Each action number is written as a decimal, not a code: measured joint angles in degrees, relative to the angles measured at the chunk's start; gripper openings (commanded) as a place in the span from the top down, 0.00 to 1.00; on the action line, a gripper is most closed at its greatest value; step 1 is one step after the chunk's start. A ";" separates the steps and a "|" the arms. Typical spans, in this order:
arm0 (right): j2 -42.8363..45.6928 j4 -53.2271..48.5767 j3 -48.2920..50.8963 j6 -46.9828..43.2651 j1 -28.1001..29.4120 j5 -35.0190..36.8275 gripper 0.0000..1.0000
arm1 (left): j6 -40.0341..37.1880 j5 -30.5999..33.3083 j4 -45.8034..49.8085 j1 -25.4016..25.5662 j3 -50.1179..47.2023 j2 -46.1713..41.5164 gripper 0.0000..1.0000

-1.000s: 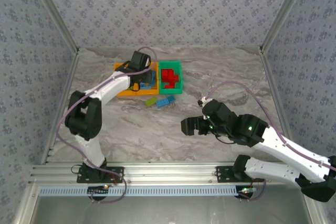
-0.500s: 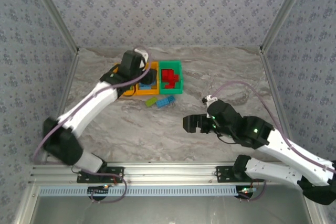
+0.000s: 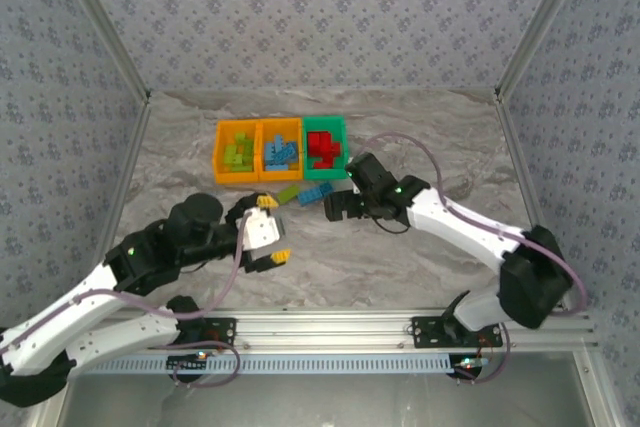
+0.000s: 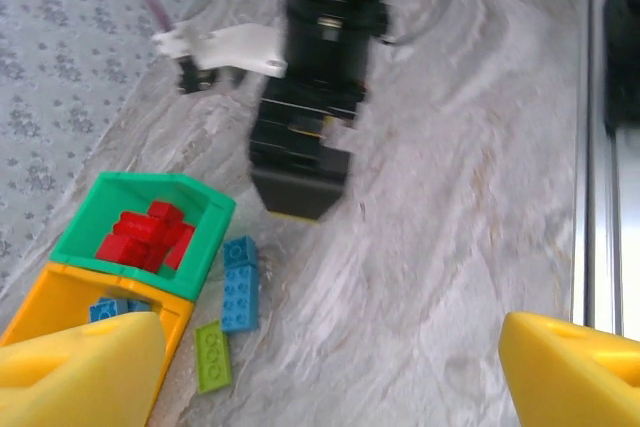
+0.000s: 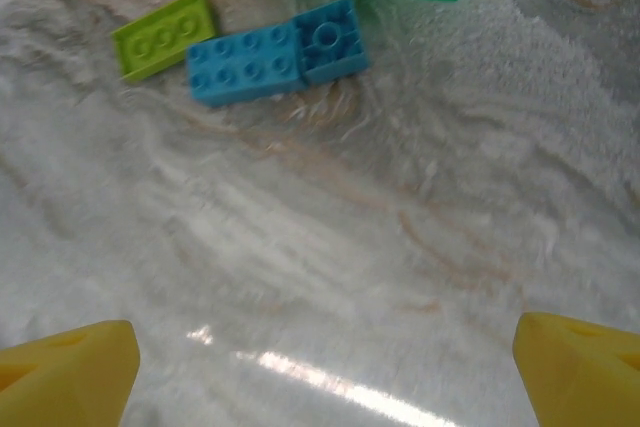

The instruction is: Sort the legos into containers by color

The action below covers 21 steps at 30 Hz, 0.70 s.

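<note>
Three containers are lined up side by side at the far middle of the marbled table (image 3: 170,157). The left orange bin (image 3: 218,152) is loaded with lime green legos (image 3: 238,154). The middle orange bin (image 3: 280,123) is filled with light blue legos (image 3: 280,153). Red legos (image 3: 322,148) are piled in the green bin (image 3: 344,152) on the right.

Three bricks are left loose on the table, just in front of the bins. A flat lime brick (image 5: 165,35) is laid just beside a larger blue brick (image 5: 243,65), and a small blue brick (image 5: 330,42) is pressed against that one's other end.

The right gripper (image 3: 333,209) is held low, just on the near side of those loose bricks and pointed at them. Its yellow fingertips (image 5: 65,367) are spread to the two bottom corners of the wrist view, so the jaws are set wide and nothing is gripped between them.

The left gripper (image 3: 272,229) is found nearer the bases, to the left of the right gripper and well apart from the bins. Its fingertips are likewise parted wide, and nothing is carried there. From its wrist camera, the green bin, the loose bricks and the dark right gripper beyond them are all taken in.
</note>
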<state>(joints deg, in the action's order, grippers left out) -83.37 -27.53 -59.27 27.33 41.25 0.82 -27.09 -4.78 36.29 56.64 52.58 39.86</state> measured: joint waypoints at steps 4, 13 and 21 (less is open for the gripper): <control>-8.72 5.35 -1.84 -1.03 -3.87 -3.26 0.10 | -6.19 -0.57 -0.42 0.00 -6.51 -5.31 0.08; -22.43 13.31 -9.57 2.38 -4.85 -4.42 0.34 | -10.34 0.07 -1.86 -0.81 -9.66 -2.16 0.08; -27.69 15.63 -12.26 5.05 -4.90 -2.91 0.38 | -10.40 -1.27 -2.62 -3.08 -11.30 -1.81 0.09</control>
<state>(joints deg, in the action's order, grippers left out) -111.07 -11.90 -71.53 32.38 36.36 -2.09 -37.50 -6.04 33.67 53.56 41.28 38.04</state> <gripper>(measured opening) 0.630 0.915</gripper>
